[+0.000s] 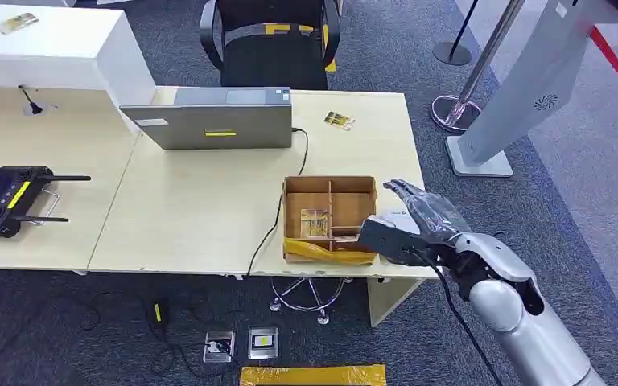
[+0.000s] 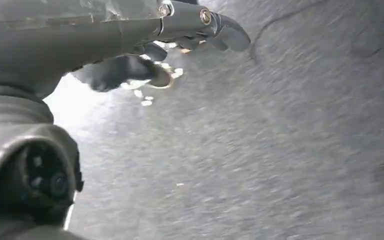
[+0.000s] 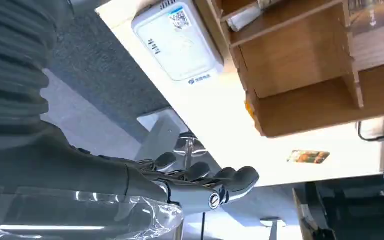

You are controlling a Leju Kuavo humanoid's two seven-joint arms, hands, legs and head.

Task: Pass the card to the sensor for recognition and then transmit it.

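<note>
The card [image 1: 315, 221] lies flat in the front-left compartment of the wooden divided box [image 1: 329, 186], which sits at the near edge of the pale desk [image 1: 193, 209]. The right hand [image 1: 406, 225] is raised just beside the box's right side, its fingers [image 3: 230, 179] stretched out together and holding nothing, the card well out of its grasp. In the right wrist view a white sensor unit [image 3: 177, 40] with a printed code on its face rests on the desk right next to the box wall, between the hand and the box. A yellow tape strip [image 1: 326, 249] runs along the box's front edge. Another small card [image 1: 339, 120] lies farther back on the desk, near the grey laptop [image 1: 213, 118], from which a black cable [image 1: 278, 217] trails past the box and over the desk edge. A black office chair [image 1: 269, 40] stands behind the desk, and a black controller with antennas [image 1: 8, 199] rests on the neighbouring desk to the left. The left hand [image 2: 145, 45] hangs over the grey carpet [image 2: 280, 150], fingers loosely curled with nothing in them.
</note>
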